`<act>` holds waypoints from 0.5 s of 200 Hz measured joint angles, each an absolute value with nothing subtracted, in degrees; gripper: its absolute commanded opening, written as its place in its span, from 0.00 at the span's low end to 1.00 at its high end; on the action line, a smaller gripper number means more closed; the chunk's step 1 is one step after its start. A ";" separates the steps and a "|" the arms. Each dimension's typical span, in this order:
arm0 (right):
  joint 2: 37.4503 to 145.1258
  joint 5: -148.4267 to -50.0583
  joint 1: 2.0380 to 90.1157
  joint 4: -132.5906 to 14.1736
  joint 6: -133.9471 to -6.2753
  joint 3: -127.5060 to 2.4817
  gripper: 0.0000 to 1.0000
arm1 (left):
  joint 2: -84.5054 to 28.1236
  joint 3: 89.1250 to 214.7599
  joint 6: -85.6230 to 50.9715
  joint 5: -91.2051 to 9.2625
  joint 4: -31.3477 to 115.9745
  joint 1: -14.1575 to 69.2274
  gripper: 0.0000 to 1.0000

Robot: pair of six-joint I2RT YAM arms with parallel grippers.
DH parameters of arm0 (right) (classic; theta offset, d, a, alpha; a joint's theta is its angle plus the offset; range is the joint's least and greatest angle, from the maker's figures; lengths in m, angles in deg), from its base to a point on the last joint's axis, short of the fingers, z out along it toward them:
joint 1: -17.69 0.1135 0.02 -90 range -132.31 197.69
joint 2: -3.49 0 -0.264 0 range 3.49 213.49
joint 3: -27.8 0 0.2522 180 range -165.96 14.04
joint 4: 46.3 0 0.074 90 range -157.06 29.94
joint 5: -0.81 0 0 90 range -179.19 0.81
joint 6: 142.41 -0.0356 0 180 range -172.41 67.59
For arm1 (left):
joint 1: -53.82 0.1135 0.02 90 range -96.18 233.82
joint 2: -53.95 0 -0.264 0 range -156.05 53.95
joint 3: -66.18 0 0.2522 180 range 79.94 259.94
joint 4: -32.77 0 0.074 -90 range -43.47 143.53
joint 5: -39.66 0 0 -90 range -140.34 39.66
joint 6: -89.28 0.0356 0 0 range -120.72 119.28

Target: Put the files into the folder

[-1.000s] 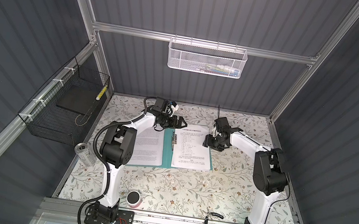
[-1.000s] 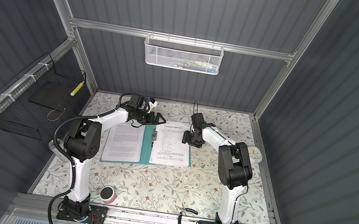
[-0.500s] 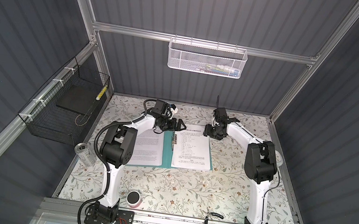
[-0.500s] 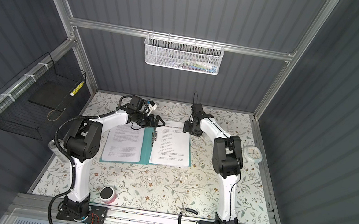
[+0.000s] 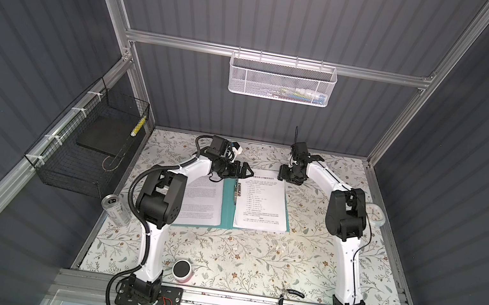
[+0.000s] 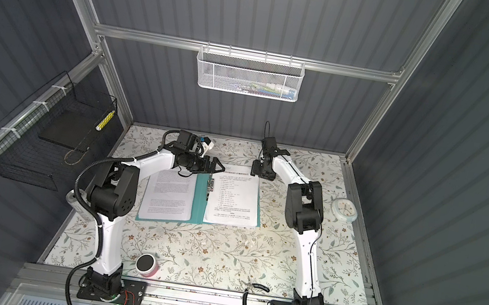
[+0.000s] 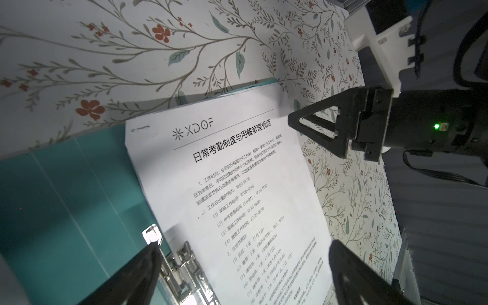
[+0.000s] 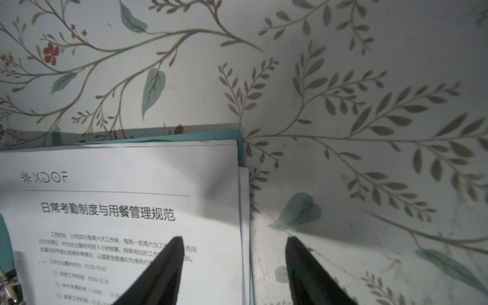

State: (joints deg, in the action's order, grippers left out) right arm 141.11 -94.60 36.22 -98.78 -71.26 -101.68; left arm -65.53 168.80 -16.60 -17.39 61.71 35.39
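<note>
The teal folder (image 5: 228, 206) lies open on the table, its metal clip (image 7: 182, 266) along the spine. The files are white printed sheets: a stack (image 5: 261, 203) on the right flap and a sheet (image 5: 201, 200) on the left flap. My left gripper (image 5: 246, 172) hovers open over the far end of the spine; in the left wrist view its fingers stand wide apart, either side of the clip and the stack (image 7: 237, 171). My right gripper (image 5: 282, 175) is open at the stack's far right corner. One finger (image 8: 169, 264) is over the paper (image 8: 118, 211), the other over the table.
A silver can (image 5: 116, 207) stands at the left edge, a pink cup (image 5: 182, 270) at the front, a white clock (image 5: 374, 213) at the right. Black pliers (image 5: 290, 293) lie at the front. A wire basket (image 5: 85, 150) hangs on the left wall, a white mesh basket (image 5: 282, 80) at the back.
My right gripper has moved from the stack's right side toward its far corner, the arm folding back. The left gripper has barely shifted. The papers lie as before.
</note>
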 measured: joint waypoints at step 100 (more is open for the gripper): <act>144.78 -98.62 36.15 -99.35 -71.88 -108.46 0.64 | -65.53 168.80 -16.34 -17.39 61.89 35.39 0.98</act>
